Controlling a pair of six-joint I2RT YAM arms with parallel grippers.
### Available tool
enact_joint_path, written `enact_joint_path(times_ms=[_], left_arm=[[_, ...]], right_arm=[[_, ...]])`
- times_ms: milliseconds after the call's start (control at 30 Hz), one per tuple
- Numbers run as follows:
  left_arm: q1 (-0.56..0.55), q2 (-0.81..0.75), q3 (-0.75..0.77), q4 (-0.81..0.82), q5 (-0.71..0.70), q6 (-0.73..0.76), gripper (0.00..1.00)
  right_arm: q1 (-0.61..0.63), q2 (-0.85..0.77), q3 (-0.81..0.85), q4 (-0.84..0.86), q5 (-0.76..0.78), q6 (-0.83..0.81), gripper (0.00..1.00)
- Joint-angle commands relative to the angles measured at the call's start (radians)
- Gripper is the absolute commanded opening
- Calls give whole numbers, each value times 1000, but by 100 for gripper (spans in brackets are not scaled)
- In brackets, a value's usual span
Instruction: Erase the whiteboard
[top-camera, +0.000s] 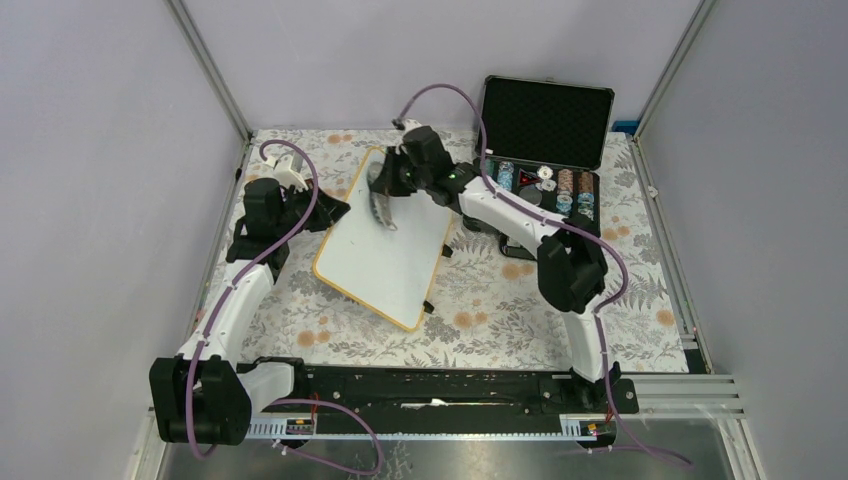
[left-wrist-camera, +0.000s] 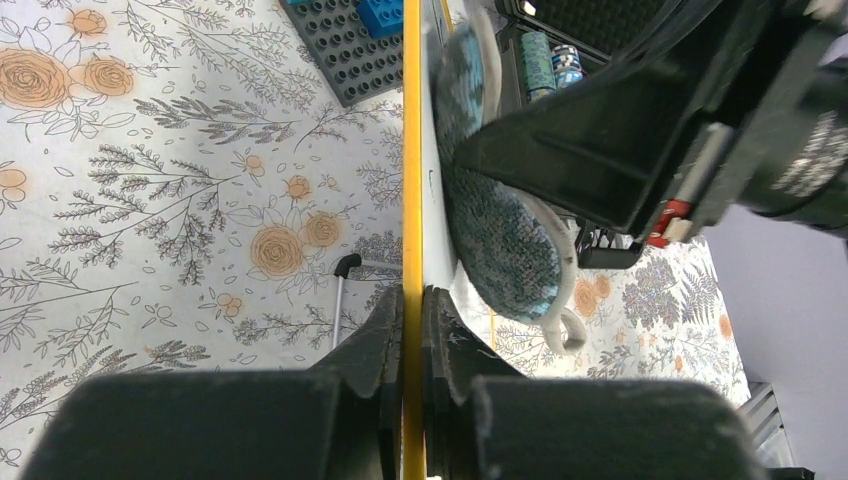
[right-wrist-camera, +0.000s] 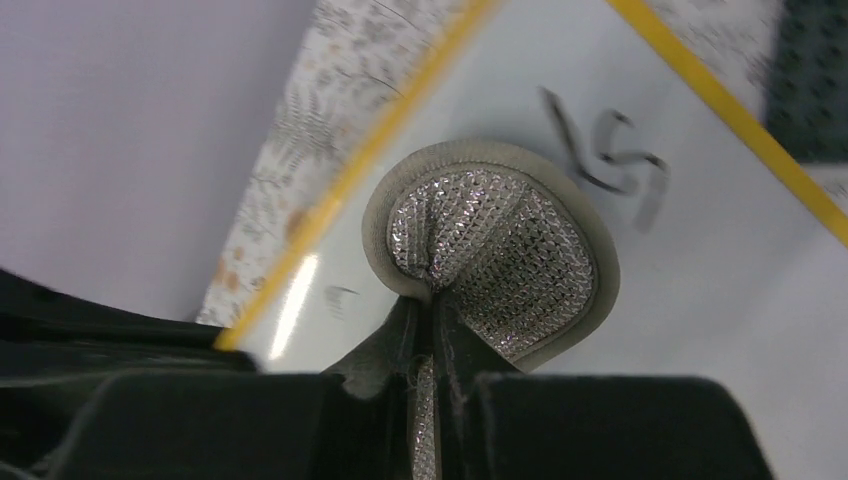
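Pinching the apparently stiff, light whiteboard (top-camera: 385, 250) by its yellow rim at centre frame, the left tool (left-wrist-camera: 412, 300) steadies it while the right tool (right-wrist-camera: 430, 325), clamped on a soft mesh pad (right-wrist-camera: 500, 250), presses beside black marks (right-wrist-camera: 600, 160)

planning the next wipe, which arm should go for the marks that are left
Right. The right gripper is shut on the pad, beside the black marks on the whiteboard. The left gripper is clamped on the board's rim, apparently steadying it.
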Motion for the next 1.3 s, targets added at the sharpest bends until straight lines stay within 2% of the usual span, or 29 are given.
enact_joint_path(times_ms=[0,100,200,433,600,700,933,1133,1267], left_arm=[[-58,6,10,-53,112,24,0],[-58,8,10,-53,110,23,0],[-58,6,10,-52,110,23,0],[-59,-5,8,-54,109,23,0],[-59,-6,9,-55,114,21,0],[-60,-6,10,-54,115,21,0],[-60,6,10,-55,112,21,0],[-59,10,11,-54,109,23,0],[-60,9,8,-54,101,25,0]], right_arm=[[91,89,223,-10,-56,2,0],[91,118,281,-21,-66,14,0],[76,120,260,-18,-50,28,0],[-44,17,-121,185,-58,122,0],[-132,-21,-289,183,-11,111,0],[-133,-32,-300,139,38,69,0],[-82,-37,-167,108,33,56,0],[35,42,136,24,21,14,0],[44,154,346,-64,-8,21,0]])
